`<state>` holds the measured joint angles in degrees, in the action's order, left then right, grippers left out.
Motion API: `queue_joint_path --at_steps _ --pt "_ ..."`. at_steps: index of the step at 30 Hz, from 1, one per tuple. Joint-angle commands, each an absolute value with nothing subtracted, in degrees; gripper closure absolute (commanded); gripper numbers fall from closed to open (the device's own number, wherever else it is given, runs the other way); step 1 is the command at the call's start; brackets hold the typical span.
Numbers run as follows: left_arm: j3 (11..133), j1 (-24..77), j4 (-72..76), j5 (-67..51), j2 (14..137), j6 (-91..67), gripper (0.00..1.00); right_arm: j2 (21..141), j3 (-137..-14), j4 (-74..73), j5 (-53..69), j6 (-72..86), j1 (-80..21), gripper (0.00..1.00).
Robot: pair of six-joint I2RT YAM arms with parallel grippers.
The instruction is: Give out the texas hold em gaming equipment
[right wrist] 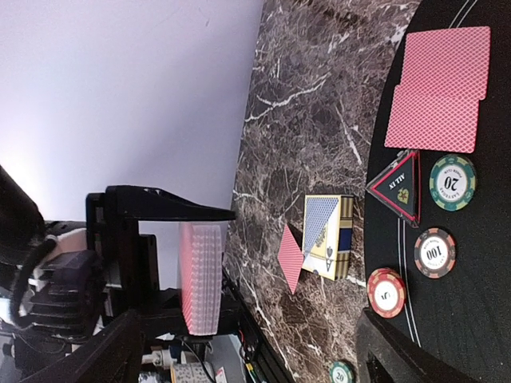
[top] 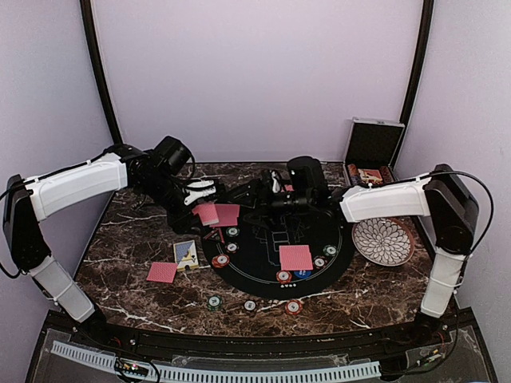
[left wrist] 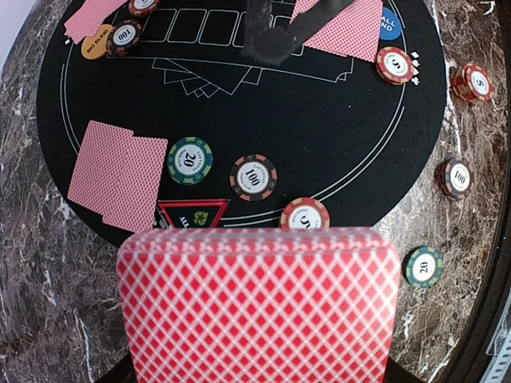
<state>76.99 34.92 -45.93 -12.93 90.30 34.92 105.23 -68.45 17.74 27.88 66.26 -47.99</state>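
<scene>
Left jaws clamped on red-backed card deck (left wrist: 257, 311), held above 10 o'clock edge of round black mat (top: 255, 263). Right jaws spread wide, nothing between, hovering near mat's 11 o'clock rim, close to deck. Card pair (top: 227, 214) face down on mat at 10 o'clock. More cards (top: 296, 257) toward 4 o'clock, with red chip (top: 284, 276) and blue disc (top: 302, 274) just beside. More than three chips (top: 250, 306) on marble surface (top: 136, 239) at 6 o'clock. Single card (top: 162, 272) and card box (top: 186, 254) at 8 o'clock.

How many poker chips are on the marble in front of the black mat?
More than 3, in a row: green chip left, black chip middle, red chip stack right. Some red ones are hidden under the top one.
</scene>
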Motion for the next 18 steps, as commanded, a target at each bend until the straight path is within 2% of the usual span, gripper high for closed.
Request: queue_joint_path --at_steps 1,6,18 --pt "80.4 35.2 -46.3 -14.4 90.3 34.6 1.0 109.3 -72.7 17.1 32.7 64.4 -48.0 0.1" --pt "81.5 35.4 -46.7 -14.7 90.9 34.3 1.0 112.3 -75.8 19.0 36.3 64.9 -48.5 0.15" --pt "81.4 35.6 -47.0 -14.7 91.2 34.5 1.0 113.5 -75.5 21.8 38.3 66.7 -48.8 0.17"
